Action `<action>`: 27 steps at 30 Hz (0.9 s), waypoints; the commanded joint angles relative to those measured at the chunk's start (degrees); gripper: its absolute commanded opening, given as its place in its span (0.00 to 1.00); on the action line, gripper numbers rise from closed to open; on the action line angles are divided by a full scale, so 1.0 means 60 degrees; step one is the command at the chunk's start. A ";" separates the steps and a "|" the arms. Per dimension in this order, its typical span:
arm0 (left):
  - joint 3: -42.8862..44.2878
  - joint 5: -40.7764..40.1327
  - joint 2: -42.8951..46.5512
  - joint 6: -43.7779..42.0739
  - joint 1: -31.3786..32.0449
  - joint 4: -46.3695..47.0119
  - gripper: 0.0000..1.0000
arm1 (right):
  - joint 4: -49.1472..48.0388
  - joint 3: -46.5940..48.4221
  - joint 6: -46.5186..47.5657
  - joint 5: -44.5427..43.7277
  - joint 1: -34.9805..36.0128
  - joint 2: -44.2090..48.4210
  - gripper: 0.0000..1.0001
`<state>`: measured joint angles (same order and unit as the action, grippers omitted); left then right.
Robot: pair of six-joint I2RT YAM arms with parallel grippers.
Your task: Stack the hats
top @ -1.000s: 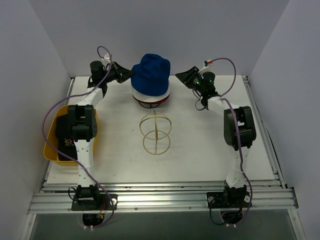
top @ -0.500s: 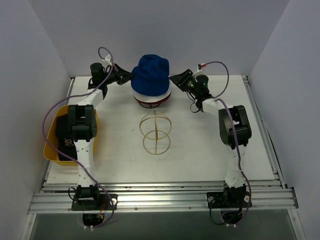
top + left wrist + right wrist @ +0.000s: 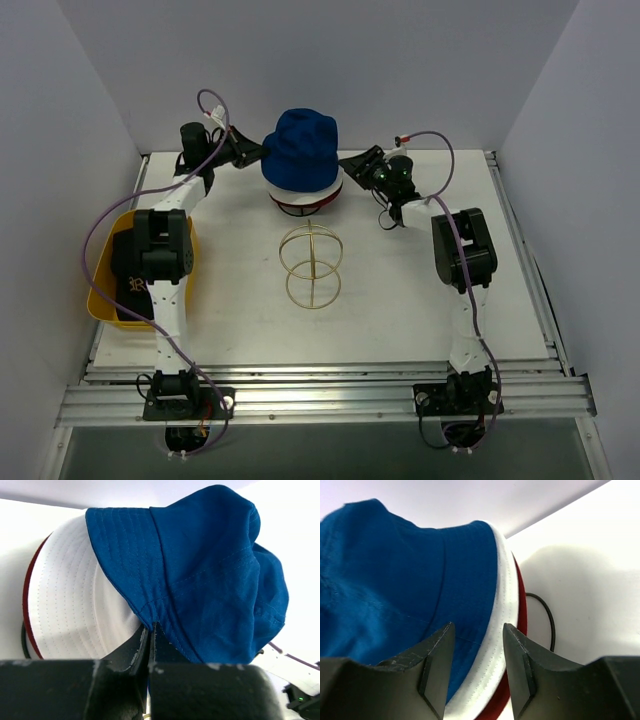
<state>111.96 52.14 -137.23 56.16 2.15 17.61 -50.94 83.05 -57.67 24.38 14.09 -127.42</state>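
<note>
Across the white surface (image 3: pixel 400 290), seen whole only from above: at the left edge a yellow tub (image 3: pixel 95 300), holding a dark item (image 3: pixel 130 285) with pale lettering, half hidden behind the left arm (image 3: pixel 165 250); cannot tell what. At the far middle, the stack, perched on a black wire frame (image 3: pixel 300 208), likely there to keep the crowns in shape: blue hat (image 3: pixel 301 148) on top, white bucket hat (image 3: pixel 75 605) beneath, dark red bucket hat (image 3: pixel 522 605) lowest, showing as a thin rim only. Nearer, apart from the stack, a bare gold wire sphere (image 3: pixel 311 266).

At the stack's left, the left claw (image 3: pixel 150 630): clenched on the edge of the blue brim, probably to tug it straight over the white one. At the stack's right, the right claw (image 3: pixel 477 630): released, fingers spread just beside the brims, seemingly poised to take the opposite side.

From overhead, no telling whether either claw grips. Shown only by the left wrist: the pinch, and blue covering just part of the white brim. Shown only by the right wrist: the spread fingers.
</note>
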 commanded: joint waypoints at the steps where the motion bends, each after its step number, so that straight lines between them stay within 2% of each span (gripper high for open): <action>1: -0.0290 -0.0105 0.0561 -0.1464 0.0271 -0.1338 0.03 | -0.0841 0.0148 -0.0144 -0.0123 0.0084 -0.0048 0.39; 4: -0.0904 -0.0266 0.0737 -0.1274 0.0256 -0.0636 0.02 | -0.1001 -0.0129 -0.0159 -0.0196 0.0069 0.0010 0.37; 11: -0.1214 -0.0311 0.0708 -0.1216 0.0330 -0.0210 0.02 | -0.1032 -0.0437 -0.0247 -0.0401 0.0128 -0.0048 0.30; 18: -0.1448 -0.0633 0.0957 -0.1786 0.0388 -0.0634 0.02 | -0.0798 -0.0701 -0.0218 -0.0679 0.0215 -0.0106 0.25; 27: -0.1580 -0.0780 0.0826 -0.2241 0.0535 -0.0898 0.02 | -0.0651 -0.0423 0.0031 -0.0607 0.0318 -0.0283 0.24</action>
<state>103.50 47.22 -133.78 46.00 4.10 14.98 -53.28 78.72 -58.67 21.23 15.57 -128.70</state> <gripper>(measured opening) 0.050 0.241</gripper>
